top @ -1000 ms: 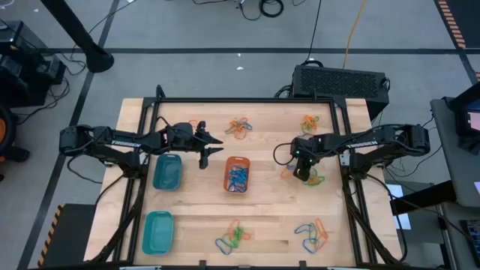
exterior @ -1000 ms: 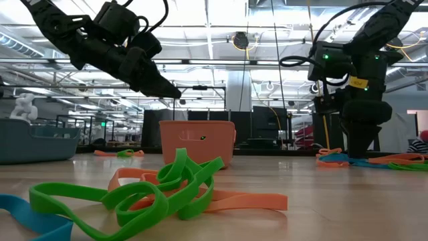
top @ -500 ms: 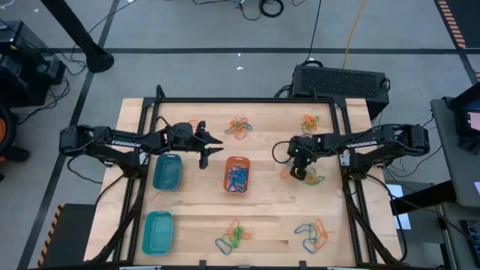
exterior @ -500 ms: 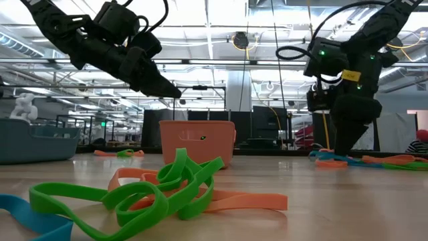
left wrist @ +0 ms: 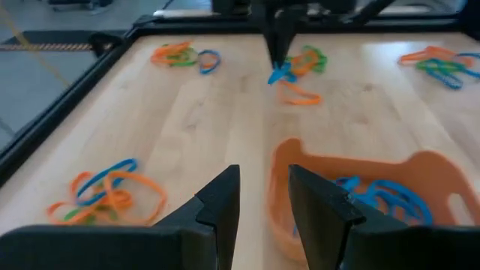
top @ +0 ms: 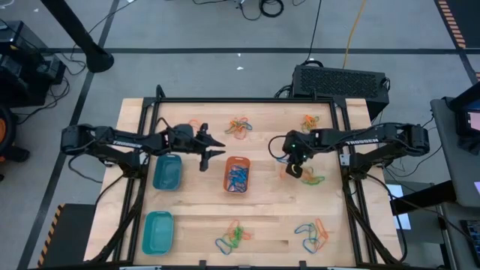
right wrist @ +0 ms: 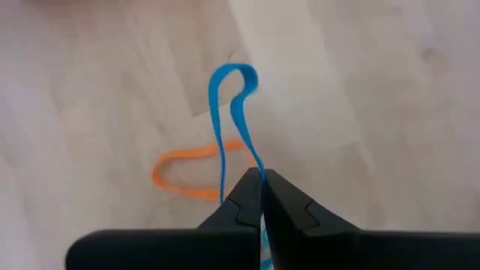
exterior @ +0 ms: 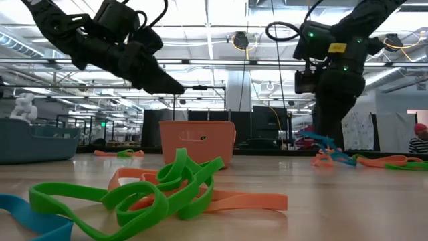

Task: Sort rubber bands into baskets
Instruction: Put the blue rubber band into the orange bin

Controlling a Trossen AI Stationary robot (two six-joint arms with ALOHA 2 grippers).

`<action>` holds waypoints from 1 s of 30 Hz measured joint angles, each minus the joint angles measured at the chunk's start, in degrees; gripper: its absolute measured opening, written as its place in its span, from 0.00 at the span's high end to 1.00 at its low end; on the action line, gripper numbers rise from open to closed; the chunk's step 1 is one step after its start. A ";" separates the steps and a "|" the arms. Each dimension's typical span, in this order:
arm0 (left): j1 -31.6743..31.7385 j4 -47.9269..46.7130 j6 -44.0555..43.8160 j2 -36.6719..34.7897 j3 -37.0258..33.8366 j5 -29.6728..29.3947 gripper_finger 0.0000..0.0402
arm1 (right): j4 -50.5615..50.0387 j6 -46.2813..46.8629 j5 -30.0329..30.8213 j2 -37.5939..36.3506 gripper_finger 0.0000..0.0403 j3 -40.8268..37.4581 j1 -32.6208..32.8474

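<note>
- The right gripper (right wrist: 261, 196) is pinched tight on a blue rubber band (right wrist: 231, 120), just above the table (top: 277, 206) on its right side, next to a small pile of bands (top: 313, 178).
- In the right wrist view that band is pulled into a long skinny loop, with its long axis running straight out from the fingertips and the rounded end pointing away from the gripper.
- An orange band (right wrist: 191, 177) lies flat on the wood under it, stretched crosswise to the blue one.
- In the low view the blue band (exterior: 319, 140) sits clear of the tabletop at the gripper, with orange and green bands spread on the wood beside it.
- The left gripper (top: 211, 148) hangs over the table left of the orange basket (top: 237, 175), fingers a bit apart and holding nothing.
- The orange basket has blue bands in it, and its long side runs front to back.
- Two teal baskets (top: 167, 172) (top: 157, 230) sit on the left side, also lengthwise front to back.
</note>
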 joint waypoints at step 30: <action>-1.19 1.20 0.02 2.13 0.02 0.18 0.70 | -5.72 8.59 0.23 -0.02 0.76 -0.02 2.75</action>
